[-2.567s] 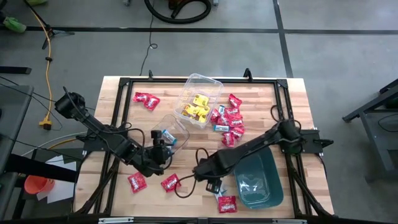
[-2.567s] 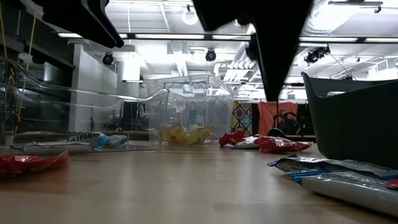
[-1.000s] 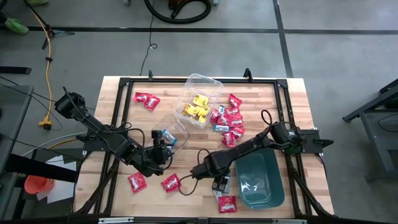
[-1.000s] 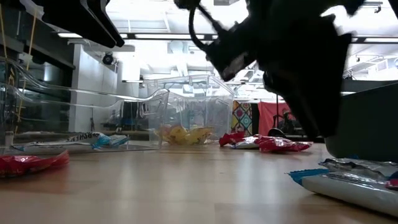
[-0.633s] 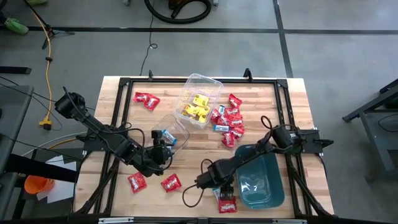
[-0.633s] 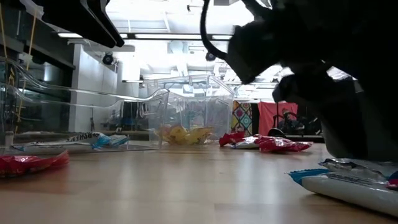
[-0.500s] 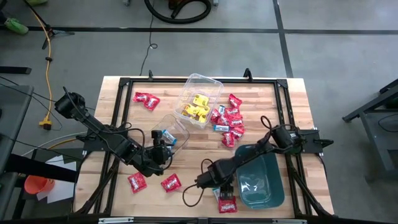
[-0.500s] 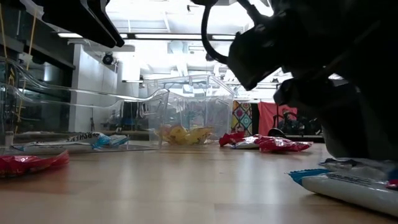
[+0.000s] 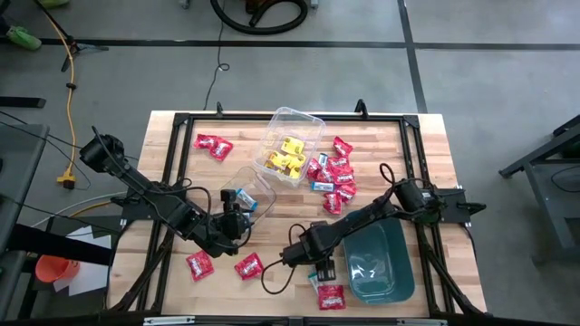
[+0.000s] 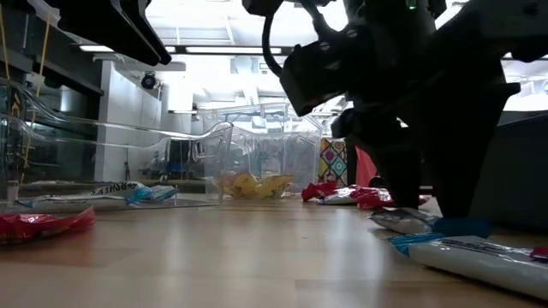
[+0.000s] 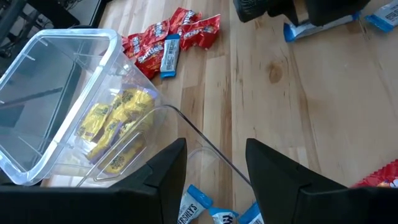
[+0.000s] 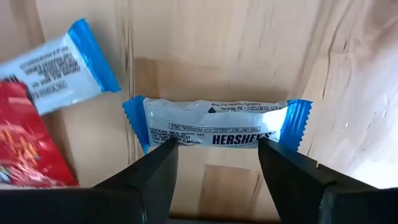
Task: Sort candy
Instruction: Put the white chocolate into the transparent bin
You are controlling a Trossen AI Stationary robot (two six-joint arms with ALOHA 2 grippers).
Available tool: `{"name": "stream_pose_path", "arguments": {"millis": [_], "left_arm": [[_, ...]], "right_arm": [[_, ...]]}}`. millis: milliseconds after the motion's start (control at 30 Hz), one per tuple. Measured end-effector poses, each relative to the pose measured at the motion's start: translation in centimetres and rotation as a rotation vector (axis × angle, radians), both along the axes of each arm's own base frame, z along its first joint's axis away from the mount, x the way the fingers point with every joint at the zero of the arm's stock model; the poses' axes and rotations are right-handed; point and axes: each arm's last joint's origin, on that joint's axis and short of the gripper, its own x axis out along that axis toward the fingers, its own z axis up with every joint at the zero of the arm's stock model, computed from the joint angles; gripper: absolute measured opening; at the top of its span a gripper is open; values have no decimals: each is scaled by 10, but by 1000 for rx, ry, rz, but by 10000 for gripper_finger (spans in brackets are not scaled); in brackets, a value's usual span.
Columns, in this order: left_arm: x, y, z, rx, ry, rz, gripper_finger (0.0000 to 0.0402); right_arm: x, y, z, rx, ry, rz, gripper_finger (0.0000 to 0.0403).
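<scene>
blue-and-white candy packet (image 12: 214, 129) flat on tabletop (image 9: 399, 149) beside teal bin (image 9: 385, 249) | right gripper (image 12: 217, 163) fingers spread, straddling packet, not pinching | second blue-and-white packet (image 12: 57, 70) and red packet (image 12: 28, 149) just beside | left gripper (image 11: 216, 163) spread, over clear tub (image 11: 68, 118)

— What candy do you see?

— I see a blue-and-white bar (image 12: 214, 127) lying flat on the wood, crosswise at the centre of the right wrist view. A second blue-and-white packet (image 12: 53, 71) lies at upper left there, with a red one (image 12: 28, 146) just below it.

— And from above?

— In the high view I count a red heap (image 9: 333, 177) right of centre, a yellow bunch (image 9: 286, 156) inside the clear tub at upper centre, a red pair (image 9: 213, 144) at upper left, and two single reds (image 9: 200, 264) (image 9: 248, 265) at lower left. Another red (image 9: 331, 295) lies at the bottom, right of centre.
</scene>
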Motion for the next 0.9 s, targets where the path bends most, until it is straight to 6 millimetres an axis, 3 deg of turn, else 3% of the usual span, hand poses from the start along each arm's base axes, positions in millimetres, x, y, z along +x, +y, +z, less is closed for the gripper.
{"name": "stream_pose_path", "arguments": {"millis": [200, 467, 667, 900], "left_arm": [[0, 0, 0, 0, 0, 0, 154], [0, 0, 0, -1, -1, 0, 154], [0, 0, 0, -5, -4, 2, 154], [0, 0, 0, -5, -4, 2, 154]], "right_arm": [[-3, -2, 0, -22, 15, 95, 222], [-11, -7, 6, -118, 79, 40, 222], [-10, -9, 9, -133, 70, -140, 222], [-1, -26, 9, -152, 59, -427, 222]]}}
